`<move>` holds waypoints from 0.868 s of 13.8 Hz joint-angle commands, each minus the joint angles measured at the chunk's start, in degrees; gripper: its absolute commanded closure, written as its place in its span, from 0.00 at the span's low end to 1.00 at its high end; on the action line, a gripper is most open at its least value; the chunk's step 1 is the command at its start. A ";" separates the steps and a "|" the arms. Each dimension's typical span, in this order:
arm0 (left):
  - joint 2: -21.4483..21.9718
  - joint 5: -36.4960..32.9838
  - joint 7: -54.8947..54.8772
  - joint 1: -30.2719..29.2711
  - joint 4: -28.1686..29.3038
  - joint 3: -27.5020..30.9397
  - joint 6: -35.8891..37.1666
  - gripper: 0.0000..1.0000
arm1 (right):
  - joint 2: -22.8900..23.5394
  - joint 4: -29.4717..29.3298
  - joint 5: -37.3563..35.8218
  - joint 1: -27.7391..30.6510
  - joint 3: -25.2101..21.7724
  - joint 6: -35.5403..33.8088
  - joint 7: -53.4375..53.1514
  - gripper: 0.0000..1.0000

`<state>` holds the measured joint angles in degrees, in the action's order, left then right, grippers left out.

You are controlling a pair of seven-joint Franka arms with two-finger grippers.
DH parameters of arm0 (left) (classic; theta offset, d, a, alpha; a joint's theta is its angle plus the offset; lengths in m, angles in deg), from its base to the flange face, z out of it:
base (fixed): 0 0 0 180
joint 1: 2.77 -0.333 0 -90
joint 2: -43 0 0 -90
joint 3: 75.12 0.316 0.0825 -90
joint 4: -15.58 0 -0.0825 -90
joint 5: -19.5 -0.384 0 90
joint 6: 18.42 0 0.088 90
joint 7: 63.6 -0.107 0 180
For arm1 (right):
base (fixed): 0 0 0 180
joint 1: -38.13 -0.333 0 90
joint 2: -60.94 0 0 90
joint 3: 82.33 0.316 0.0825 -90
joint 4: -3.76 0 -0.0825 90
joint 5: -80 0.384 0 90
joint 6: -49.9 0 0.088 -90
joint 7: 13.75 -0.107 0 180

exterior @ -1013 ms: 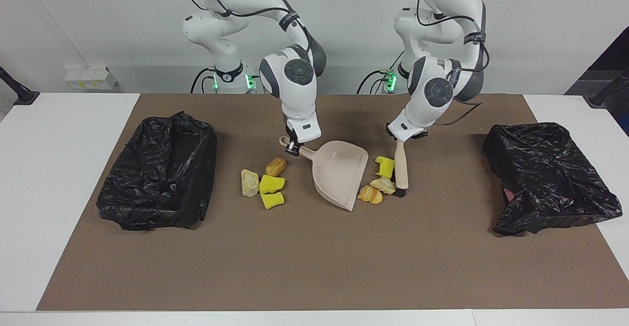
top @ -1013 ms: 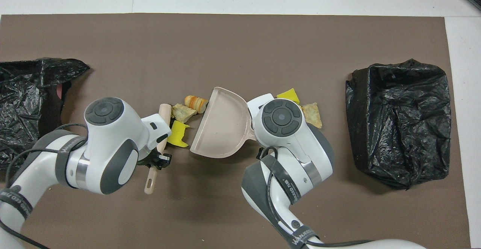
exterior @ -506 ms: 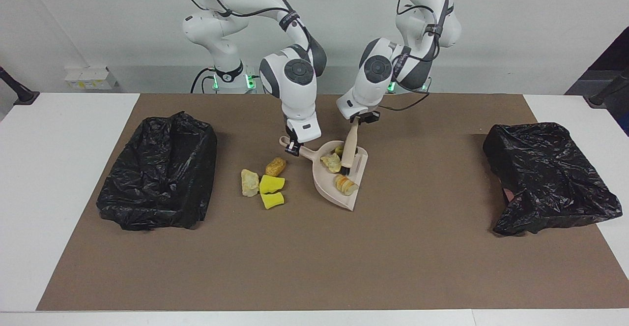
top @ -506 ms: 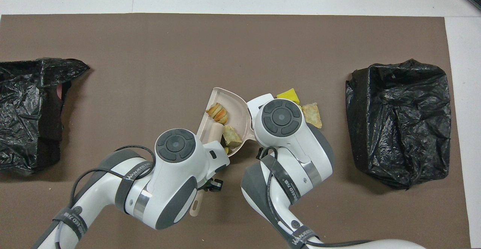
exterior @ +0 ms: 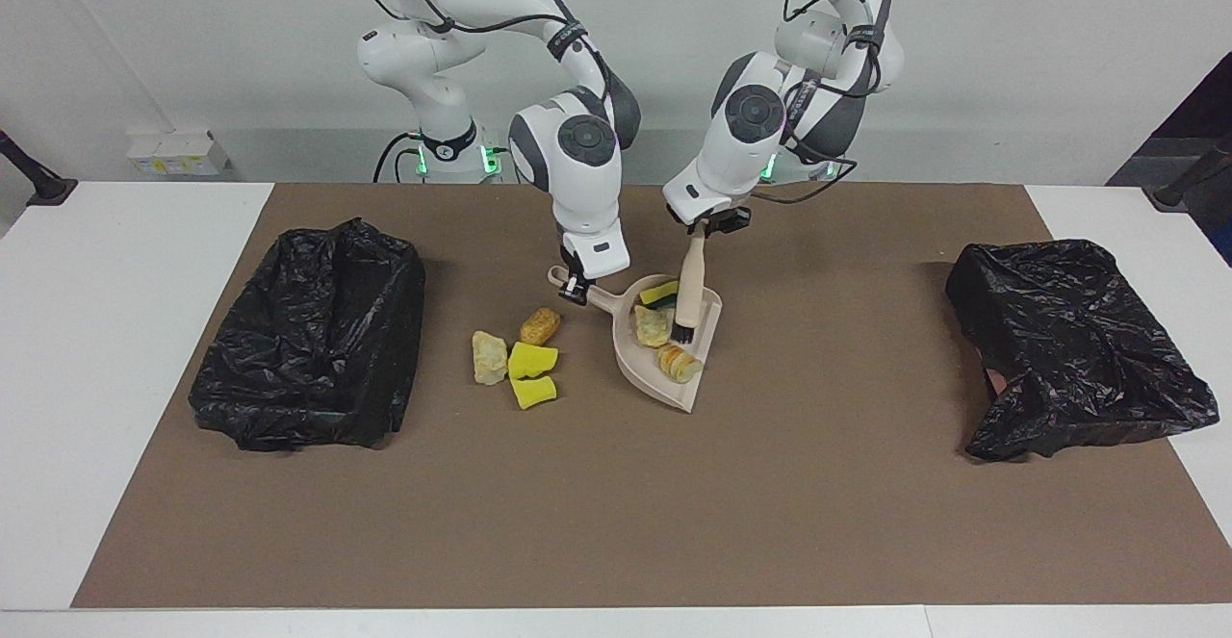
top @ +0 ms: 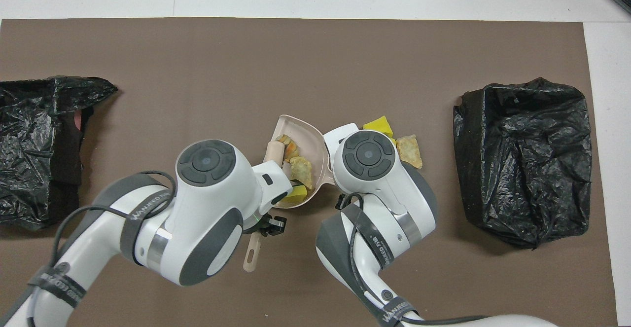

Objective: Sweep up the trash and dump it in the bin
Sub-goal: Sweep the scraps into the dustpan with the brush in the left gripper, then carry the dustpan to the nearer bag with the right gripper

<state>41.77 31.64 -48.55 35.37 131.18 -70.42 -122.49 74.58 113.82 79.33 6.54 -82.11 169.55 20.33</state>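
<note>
Right gripper (exterior: pixel 576 289) pinches the handle of the beige dustpan (exterior: pixel 695 383), which lies flat on the brown mat (exterior: pixel 616 503) mid-table. Left gripper (exterior: pixel 707 227) clamps the brush (exterior: pixel 688 293) at a slant, bristles down inside the pan. Three trash lumps (exterior: pixel 664 340) sit in the pan – four more (exterior: pixel 518 354) on the mat beside it, toward the right arm's black-bagged bin (exterior: pixel 313 335)
</note>
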 commanded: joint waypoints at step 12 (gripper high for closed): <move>9.23 -0.97 31.42 6.49 16.48 -1.18 -8.75 1.00 | -11.52 -0.20 0.93 9.17 -0.13 -8.55 -1.04 1.00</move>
<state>47.89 31.41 -21.88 37.84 142.03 -72.10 -125.82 65.60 113.04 79.37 13.82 -82.56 162.35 19.00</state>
